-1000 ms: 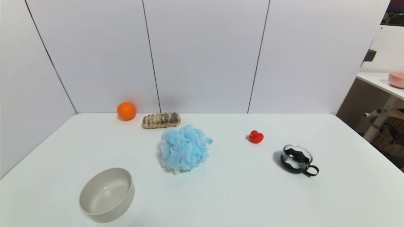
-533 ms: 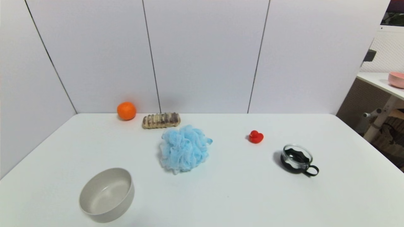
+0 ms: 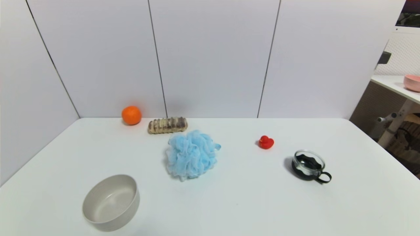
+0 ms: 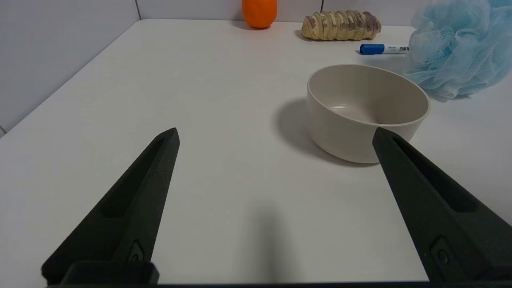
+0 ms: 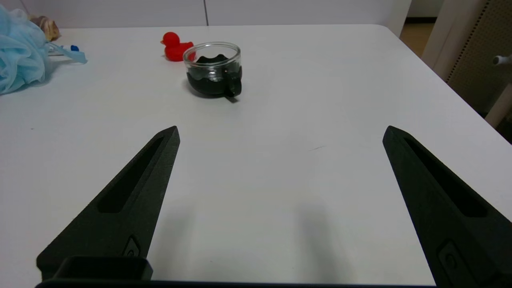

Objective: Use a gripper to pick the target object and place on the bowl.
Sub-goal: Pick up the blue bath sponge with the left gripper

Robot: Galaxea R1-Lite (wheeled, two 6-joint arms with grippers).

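Observation:
The fluffy light blue bath pouf (image 3: 192,154) lies on the white table near the middle; it also shows in the left wrist view (image 4: 456,44) and the right wrist view (image 5: 18,52). The beige-grey bowl (image 3: 111,202) stands empty at the front left, also in the left wrist view (image 4: 366,110). Neither gripper shows in the head view. My left gripper (image 4: 276,134) is open and empty, low over the table short of the bowl. My right gripper (image 5: 280,132) is open and empty over the front right of the table.
An orange (image 3: 131,115) and a striped bread roll (image 3: 167,125) lie by the back wall. A blue marker (image 4: 382,49) lies behind the pouf. A red duck (image 3: 265,142) and a glass cup with black handle (image 3: 309,165) stand at the right. A pink bowl (image 3: 412,82) sits on a side table.

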